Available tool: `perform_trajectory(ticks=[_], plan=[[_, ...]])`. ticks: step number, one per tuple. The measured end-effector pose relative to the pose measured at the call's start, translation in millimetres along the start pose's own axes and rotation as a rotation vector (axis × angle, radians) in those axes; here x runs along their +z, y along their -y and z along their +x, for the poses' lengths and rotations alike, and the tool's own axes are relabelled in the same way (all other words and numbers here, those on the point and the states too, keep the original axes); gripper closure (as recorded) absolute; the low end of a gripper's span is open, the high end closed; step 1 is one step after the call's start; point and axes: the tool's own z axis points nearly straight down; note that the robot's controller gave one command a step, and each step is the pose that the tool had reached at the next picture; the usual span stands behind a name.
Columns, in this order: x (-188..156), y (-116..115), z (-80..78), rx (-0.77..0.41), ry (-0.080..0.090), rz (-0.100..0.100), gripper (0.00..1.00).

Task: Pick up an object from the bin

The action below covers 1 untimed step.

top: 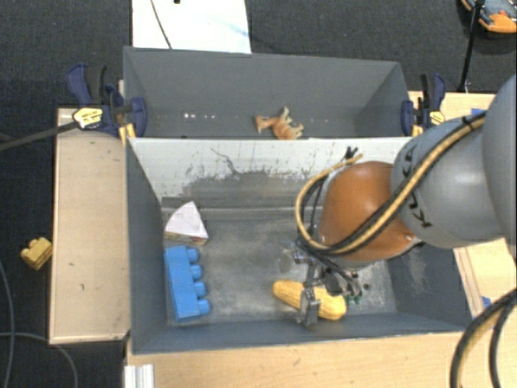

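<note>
– In the bin (pixel 145 241), by the near wall and right of the middle: what do you enter there?

– Item one: my gripper (pixel 311 304), lowered to the floor. Item two: a yellow, elongated, banana-like piece (pixel 287 291), lying flat along the near wall. My tip crosses its middle, and yellow shows on either side of me. That is the thing I am at.

– State of the grip?

– Open or closed on it, I cannot tell. My own orange cover (pixel 363 212) and a loop of black-and-yellow cable (pixel 302 208) hang above the spot.

– Remaining stock, left half?

– Item three: a blue studded building block (pixel 184 281), long side running from near to far, just beside the left wall and well apart from me. Item four: a pale wedge (pixel 187 223) with a tan lower edge, just beyond the block's far end. I cannot tell whether the two touch.

– Anything further back?

– Item five: a small tan animal figure (pixel 279 125), lying beyond the scratched pale back wall in the far compartment, near its middle, well apart from everything else listed.

– Floor between you and the block?

– Bare scuffed grey metal.
</note>
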Motion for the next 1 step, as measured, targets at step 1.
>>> perform_trajectory(ticks=[1], plan=[[10.5, 20.9, 4.6, 0.067, -0.002, -0.001, 1.00]])
